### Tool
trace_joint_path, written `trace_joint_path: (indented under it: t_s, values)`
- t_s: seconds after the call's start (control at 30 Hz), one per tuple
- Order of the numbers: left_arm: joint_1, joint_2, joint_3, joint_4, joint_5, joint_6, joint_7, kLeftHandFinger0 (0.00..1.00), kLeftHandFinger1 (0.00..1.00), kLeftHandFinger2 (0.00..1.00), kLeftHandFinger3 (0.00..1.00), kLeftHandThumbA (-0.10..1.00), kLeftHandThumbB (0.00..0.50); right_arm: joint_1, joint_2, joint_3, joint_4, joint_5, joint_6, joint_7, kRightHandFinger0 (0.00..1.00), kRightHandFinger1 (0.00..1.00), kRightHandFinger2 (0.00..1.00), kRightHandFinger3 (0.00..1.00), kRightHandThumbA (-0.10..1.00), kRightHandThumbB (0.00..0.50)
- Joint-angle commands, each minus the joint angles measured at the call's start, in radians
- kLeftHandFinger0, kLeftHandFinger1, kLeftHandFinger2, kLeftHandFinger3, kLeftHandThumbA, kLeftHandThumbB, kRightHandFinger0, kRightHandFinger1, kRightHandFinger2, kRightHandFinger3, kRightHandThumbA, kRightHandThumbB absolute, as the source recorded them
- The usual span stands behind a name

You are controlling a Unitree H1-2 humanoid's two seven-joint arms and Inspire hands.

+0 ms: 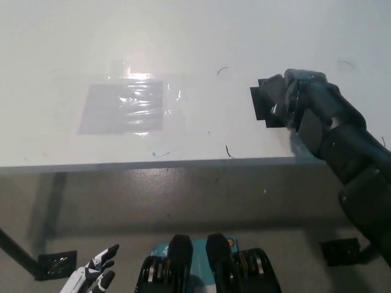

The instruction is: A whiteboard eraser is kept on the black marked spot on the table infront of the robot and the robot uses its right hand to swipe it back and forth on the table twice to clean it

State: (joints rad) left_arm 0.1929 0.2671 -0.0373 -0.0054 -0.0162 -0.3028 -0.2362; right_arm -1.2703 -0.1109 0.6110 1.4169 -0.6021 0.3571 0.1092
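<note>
A black marked spot (261, 102) sits on the white table (195, 36), right of centre. My black right hand (297, 104) lies over the spot's right part, with the forearm running off to the lower right. A dark grey piece under the hand's front may be the whiteboard eraser (276, 96); most of it is hidden. I cannot make out how the hand sits on it. My white left hand (95, 278) rests at the lower left, below the table's level, with its fingers spread and holding nothing.
A clear taped sheet over a grey rectangle (124, 107) lies on the table's left half. Small pen marks (229, 151) show near the front edge (183, 163). Black floor markers (57, 265) lie under the table.
</note>
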Motion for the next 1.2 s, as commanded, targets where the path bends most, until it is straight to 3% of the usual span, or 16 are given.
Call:
trace_joint_path:
  t_s: [0.0,0.13,0.23,0.3,0.53,0.67,0.7,0.8,0.9,0.97,1.13,1.17]
  values:
    - [-0.003,0.038,-0.006,-0.029,0.016,-0.032,-0.021,1.00,1.00,1.00,1.00,0.83,0.500,-0.052,-0.049,-0.046,-0.030,0.019,-0.037,-0.194,0.31,0.42,0.59,1.00,-0.10,0.260]
    - [-0.004,0.040,-0.010,-0.031,0.017,-0.029,-0.021,1.00,1.00,1.00,1.00,0.82,0.500,-0.047,-0.056,-0.057,-0.029,0.010,-0.056,-0.213,0.34,0.47,0.64,0.96,-0.10,0.267]
    - [-0.006,0.043,-0.011,-0.032,0.020,-0.026,-0.019,1.00,1.00,1.00,1.00,0.82,0.500,-0.050,-0.051,-0.057,-0.020,0.005,-0.051,-0.202,0.37,0.49,0.66,1.00,-0.10,0.262]
    - [-0.008,0.046,-0.011,-0.039,0.022,-0.019,-0.020,1.00,1.00,1.00,1.00,0.82,0.500,-0.048,-0.046,-0.060,-0.019,0.006,-0.054,-0.205,0.33,0.44,0.63,1.00,-0.10,0.251]
    - [-0.011,0.044,-0.012,-0.045,0.027,-0.007,-0.021,1.00,1.00,1.00,1.00,0.81,0.500,-0.003,0.008,-0.089,-0.016,0.027,-0.079,-0.191,0.35,0.48,0.65,1.00,-0.10,0.235]
    - [-0.011,0.045,-0.012,-0.051,0.040,0.000,-0.018,1.00,1.00,1.00,1.00,0.82,0.500,0.039,0.046,-0.097,-0.005,0.028,-0.095,-0.197,0.30,0.42,0.61,1.00,-0.10,0.242]
    - [-0.012,0.045,-0.012,-0.050,0.034,0.001,-0.020,1.00,1.00,1.00,1.00,0.81,0.500,0.054,0.056,-0.101,-0.008,0.029,-0.096,-0.198,0.24,0.38,0.61,1.00,-0.10,0.245]
    - [-0.014,0.046,-0.010,-0.048,0.029,0.003,-0.022,1.00,1.00,1.00,1.00,0.80,0.500,0.076,0.075,-0.099,-0.007,0.024,-0.107,-0.194,0.22,0.37,0.64,1.00,-0.10,0.266]
    - [-0.017,0.049,-0.011,-0.051,0.031,0.005,-0.023,1.00,1.00,1.00,1.00,0.79,0.500,0.101,0.097,-0.111,-0.004,0.036,-0.104,-0.195,0.29,0.41,0.59,1.00,-0.10,0.228]
    - [-0.016,0.051,-0.013,-0.053,0.036,0.004,-0.024,1.00,1.00,1.00,1.00,0.79,0.500,0.126,0.110,-0.108,-0.001,0.031,-0.117,-0.201,0.35,0.50,0.71,1.00,-0.10,0.230]
    - [-0.011,0.060,-0.008,-0.057,0.029,0.008,-0.025,1.00,1.00,1.00,1.00,0.75,0.500,0.160,0.159,-0.093,0.006,0.017,-0.130,-0.184,0.44,0.56,0.73,1.00,-0.10,0.249]
    - [-0.011,0.060,-0.008,-0.059,0.018,0.012,-0.028,1.00,1.00,1.00,1.00,0.73,0.500,0.159,0.172,-0.096,0.005,0.021,-0.130,-0.181,0.36,0.50,0.71,1.00,-0.10,0.245]
